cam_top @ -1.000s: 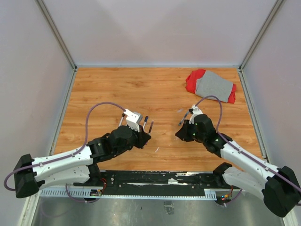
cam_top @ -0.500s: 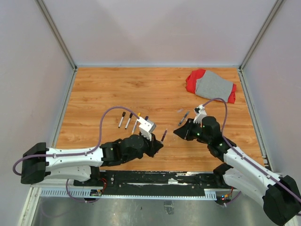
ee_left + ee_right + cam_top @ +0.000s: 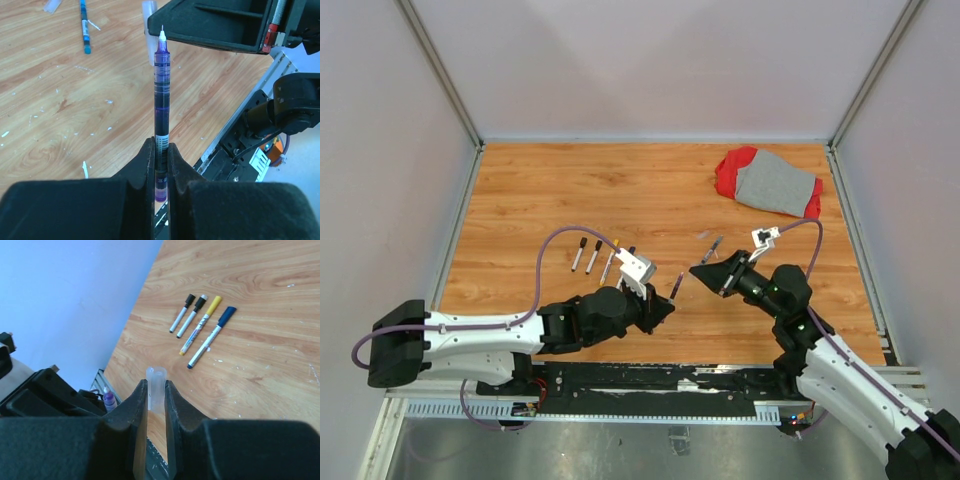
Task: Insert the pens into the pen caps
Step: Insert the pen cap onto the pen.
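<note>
The left fingers (image 3: 144, 162) pinch the lower barrel of a purple pen (image 3: 161, 100), its bare white tip pointing away. The right fingers (image 3: 137, 407) clamp a clear cap (image 3: 155, 382), open end outward. Tip and cap sit just beside each other, not joined, above the counter (image 3: 620, 190). 4 other pens (image 3: 202, 330) lie side by side on it.

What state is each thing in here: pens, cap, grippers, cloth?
purple pen: uncapped, tip exposed, clamped
left gripper: shut on purple pen
clear cap: off the pen, clamped
right gripper: shut on clear cap
four pens: capped, lying side by side
blue pen: lying loose, alone
cloth: folded
</note>
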